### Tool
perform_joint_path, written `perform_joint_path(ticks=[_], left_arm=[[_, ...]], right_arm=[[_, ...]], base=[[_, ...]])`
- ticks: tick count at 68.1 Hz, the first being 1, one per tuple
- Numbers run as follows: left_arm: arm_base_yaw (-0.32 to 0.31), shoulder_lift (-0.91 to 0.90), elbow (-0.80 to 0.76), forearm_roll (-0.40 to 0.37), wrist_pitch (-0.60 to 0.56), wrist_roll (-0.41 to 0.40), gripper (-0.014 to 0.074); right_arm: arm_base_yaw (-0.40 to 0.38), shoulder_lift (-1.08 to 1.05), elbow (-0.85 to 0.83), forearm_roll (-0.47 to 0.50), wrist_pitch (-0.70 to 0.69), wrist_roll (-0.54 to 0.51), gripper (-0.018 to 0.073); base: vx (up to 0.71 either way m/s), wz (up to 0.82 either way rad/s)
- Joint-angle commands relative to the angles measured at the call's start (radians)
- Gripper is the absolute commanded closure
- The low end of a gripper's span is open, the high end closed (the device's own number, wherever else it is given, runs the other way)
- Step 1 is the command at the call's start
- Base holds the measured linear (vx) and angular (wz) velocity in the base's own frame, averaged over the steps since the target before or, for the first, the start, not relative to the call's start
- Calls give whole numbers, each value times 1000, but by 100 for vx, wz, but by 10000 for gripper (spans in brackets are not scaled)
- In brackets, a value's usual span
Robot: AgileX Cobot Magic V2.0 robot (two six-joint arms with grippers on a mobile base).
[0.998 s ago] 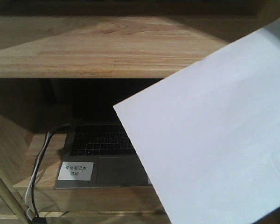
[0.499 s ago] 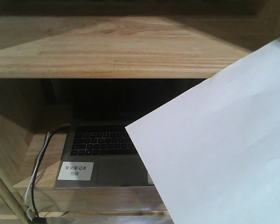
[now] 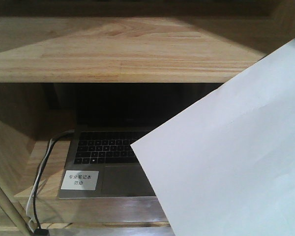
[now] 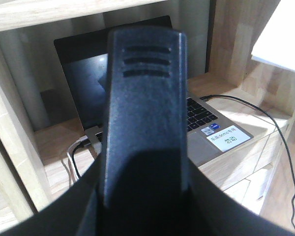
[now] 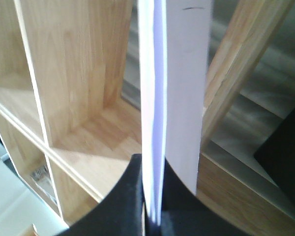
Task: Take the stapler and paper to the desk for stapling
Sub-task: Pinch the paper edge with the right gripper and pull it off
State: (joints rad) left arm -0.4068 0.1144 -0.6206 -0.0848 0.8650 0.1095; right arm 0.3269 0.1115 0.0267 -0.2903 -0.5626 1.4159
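My right claw [image 5: 152,216] is clamped on the paper [image 5: 174,88]. In the right wrist view the sheets stand up out of it edge-on. From the front camera the paper hangs tilted across the lower right and covers the right part of the laptop [image 3: 105,147].

My left claw [image 4: 142,196] is closed on the stapler [image 4: 143,113]. Its black ribbed body rises up the middle of the left wrist view and hides the fingers below it.

In front of me is a light wooden shelf unit [image 3: 123,54] with visible grain and one thick board across the top of the front view. The open laptop sits in the compartment under that board, its screen dark, with a white label [image 3: 79,179] beside its touchpad. A white and a black cable [image 3: 42,172] run down from its left side, over the front edge of the board it sits on. The right wrist view shows more wooden compartments on the left and a slanted wooden beam [image 5: 236,64] just behind the paper.
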Motion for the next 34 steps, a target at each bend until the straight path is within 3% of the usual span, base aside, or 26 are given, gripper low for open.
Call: perform_joint_path(ticks=[1, 34], left_arm=[[-4, 13, -28, -13, -116, -5, 603], [-4, 13, -28, -13, -116, -5, 603]], right_arm=[[1, 12, 4, -7, -56, -13, 561], [1, 12, 4, -7, -56, -13, 561]], base=[[0, 0], [0, 0]])
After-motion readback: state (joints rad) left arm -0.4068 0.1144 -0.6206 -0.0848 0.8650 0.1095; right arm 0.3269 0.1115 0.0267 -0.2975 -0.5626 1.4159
